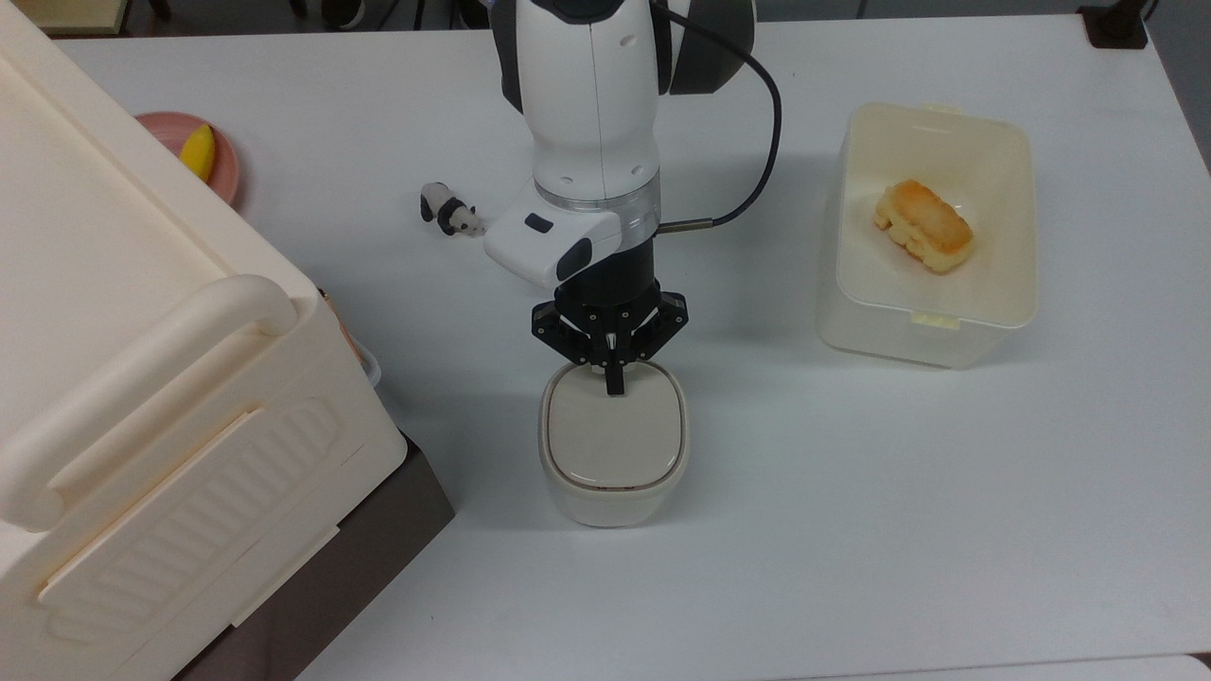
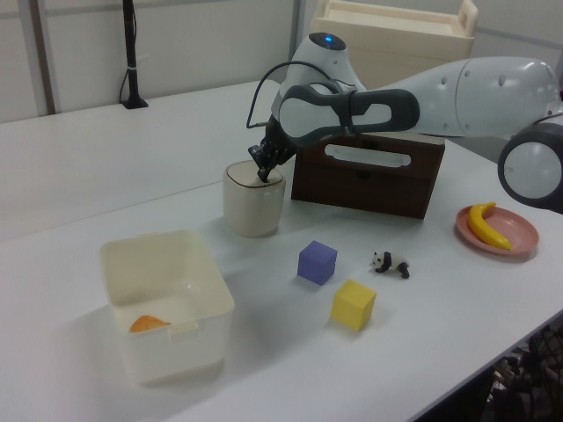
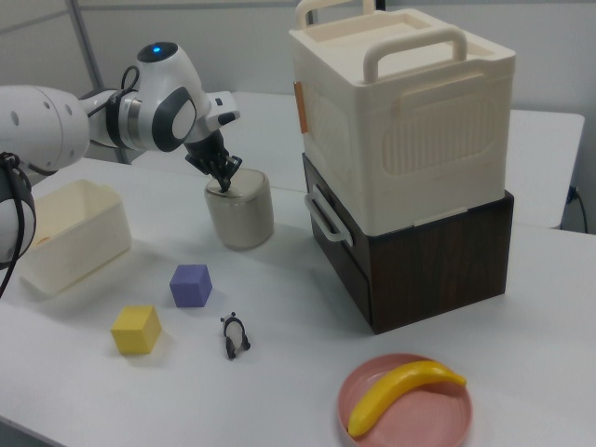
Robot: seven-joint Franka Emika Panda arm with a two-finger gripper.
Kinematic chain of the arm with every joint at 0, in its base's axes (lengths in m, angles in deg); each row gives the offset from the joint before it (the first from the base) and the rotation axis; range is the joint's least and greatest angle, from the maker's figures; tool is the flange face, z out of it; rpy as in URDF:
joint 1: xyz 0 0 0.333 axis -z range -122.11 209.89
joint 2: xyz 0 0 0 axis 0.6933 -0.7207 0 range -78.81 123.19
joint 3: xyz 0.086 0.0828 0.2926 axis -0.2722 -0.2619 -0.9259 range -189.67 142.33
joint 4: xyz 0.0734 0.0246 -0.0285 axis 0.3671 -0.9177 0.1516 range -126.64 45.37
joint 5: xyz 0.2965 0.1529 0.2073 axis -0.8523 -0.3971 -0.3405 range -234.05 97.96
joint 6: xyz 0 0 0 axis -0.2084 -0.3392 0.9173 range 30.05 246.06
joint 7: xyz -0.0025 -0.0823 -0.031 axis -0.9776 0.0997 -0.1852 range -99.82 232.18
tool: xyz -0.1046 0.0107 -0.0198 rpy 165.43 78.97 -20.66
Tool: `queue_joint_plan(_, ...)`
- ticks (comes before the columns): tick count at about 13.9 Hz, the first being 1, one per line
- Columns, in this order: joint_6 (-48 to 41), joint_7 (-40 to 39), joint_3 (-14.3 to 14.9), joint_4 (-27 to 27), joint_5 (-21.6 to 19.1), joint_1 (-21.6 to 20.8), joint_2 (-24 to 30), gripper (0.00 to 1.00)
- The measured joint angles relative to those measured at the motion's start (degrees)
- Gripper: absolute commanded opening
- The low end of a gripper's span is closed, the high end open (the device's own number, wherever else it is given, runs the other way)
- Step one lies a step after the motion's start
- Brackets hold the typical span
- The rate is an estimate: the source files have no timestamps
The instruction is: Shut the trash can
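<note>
— Where is the trash can from your seat?

— Mid-table. In the top view it sits straight below the gripper, with the huge cream box on its dark brown base to the top view's left and the cream tub well apart toward the top view's right. Its flat lid lies level inside the rim, so I read it as down. In the left view the trash can stands just in front of the brown base; in the right view it is to the right view's left of that stack.

— And the jaws?

— I see them drawn together into one thin black tip, holding nothing. That tip rests on the far edge of the lid, the edge nearest the arm — the left view shows the gripper pressed at the can's top rim, and the right view shows it there as well.

— Any writing or labels?

— None I can read. Otherwise I see a piece of bread in the tub, a toy panda, a purple cube, a yellow cube, and a banana on a pink plate — all apart from the can
</note>
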Motion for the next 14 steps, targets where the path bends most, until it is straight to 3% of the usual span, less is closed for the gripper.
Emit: queue_joint_plan(14,0.0,0.5,0.0,0.4,0.5,0.1,1.2,0.00)
